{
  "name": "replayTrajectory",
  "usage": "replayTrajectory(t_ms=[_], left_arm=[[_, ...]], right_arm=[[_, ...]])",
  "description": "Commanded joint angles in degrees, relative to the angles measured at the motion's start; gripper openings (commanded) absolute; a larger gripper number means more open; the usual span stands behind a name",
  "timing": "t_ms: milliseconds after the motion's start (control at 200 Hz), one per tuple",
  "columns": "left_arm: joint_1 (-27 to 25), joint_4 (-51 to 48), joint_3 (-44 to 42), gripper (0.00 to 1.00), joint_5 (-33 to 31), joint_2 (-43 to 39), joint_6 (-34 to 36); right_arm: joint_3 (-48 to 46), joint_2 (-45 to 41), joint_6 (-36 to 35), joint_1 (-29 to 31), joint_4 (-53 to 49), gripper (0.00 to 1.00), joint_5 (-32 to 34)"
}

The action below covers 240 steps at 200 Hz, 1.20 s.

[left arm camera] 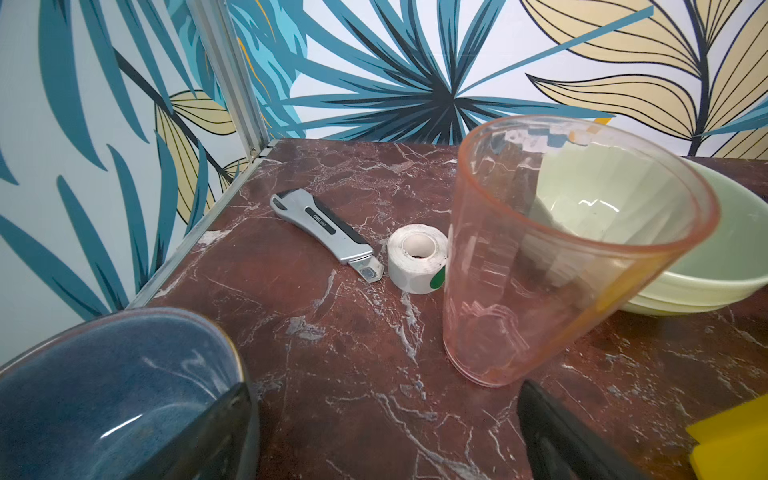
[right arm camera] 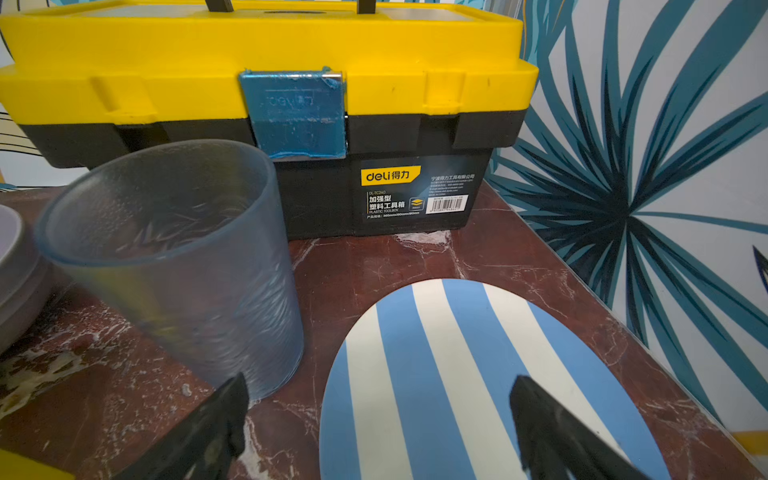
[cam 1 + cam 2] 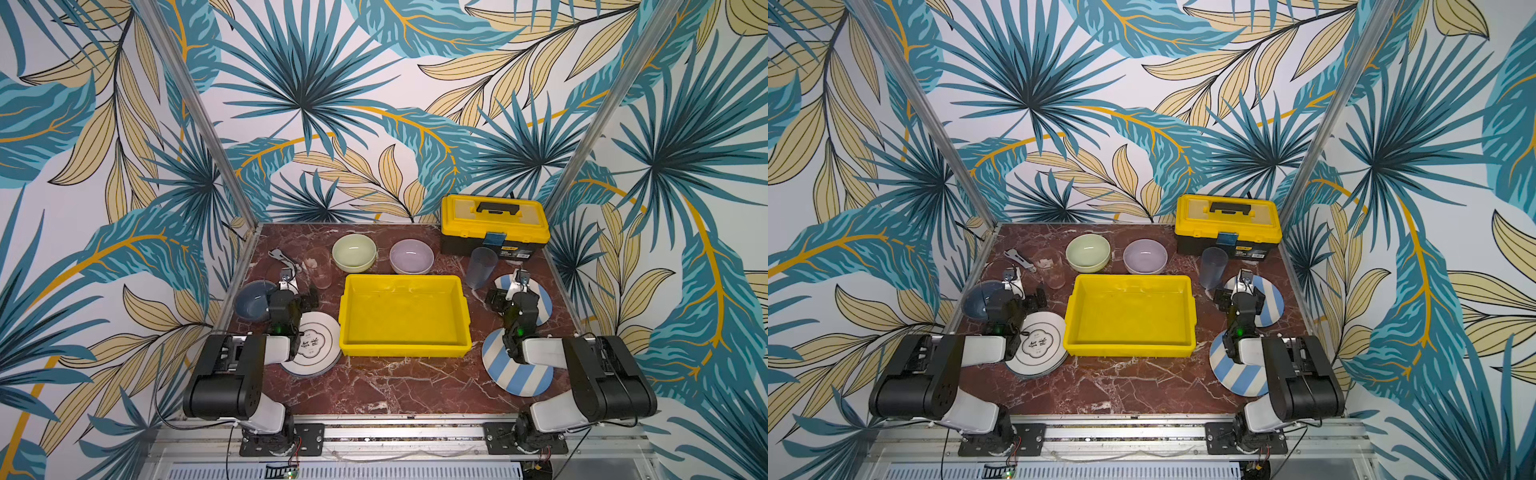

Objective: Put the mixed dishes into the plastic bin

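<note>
The empty yellow plastic bin [image 3: 403, 320] sits mid-table. Behind it stand a pale green bowl [image 3: 354, 251] and a lilac bowl [image 3: 411, 256]. On the left are a blue-grey bowl [image 3: 253, 300], a pinkish tumbler [image 1: 561, 249] and a white emblem plate [image 3: 318, 345]. On the right are a bluish tumbler [image 2: 178, 257] and two striped plates [image 3: 515, 372] [image 2: 457, 374]. My left gripper [image 1: 384, 432] hangs open over bare table between the blue-grey bowl and the pinkish tumbler. My right gripper [image 2: 380, 424] is open above the far striped plate's edge, holding nothing.
A yellow-and-black toolbox [image 3: 494, 224] fills the back right corner. A grey utility knife [image 1: 328, 232] and a white tape roll [image 1: 417, 257] lie at the back left. Leaf-patterned walls with aluminium rails close in the table [image 3: 395, 386] on three sides.
</note>
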Motion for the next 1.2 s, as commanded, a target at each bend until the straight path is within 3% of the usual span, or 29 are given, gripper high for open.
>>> replayTrajectory(t_ms=[0,921,1197], left_arm=[[0.6,-0.5,0.9,1.0,0.6,-0.3,0.1],[0.5,-0.5,0.9,1.0,0.6,-0.3,0.1],[-0.3,-2.6,1.7,1.0,-2.0,-3.2,0.7]], right_arm=[[-0.7,0.2,-0.4,0.0,0.7,1.0,-0.3],[-0.9,-0.1,-0.6,0.0,1.3,1.0,0.2],[2.1,-10.3,1.8,0.0,-14.8,1.0,2.2]])
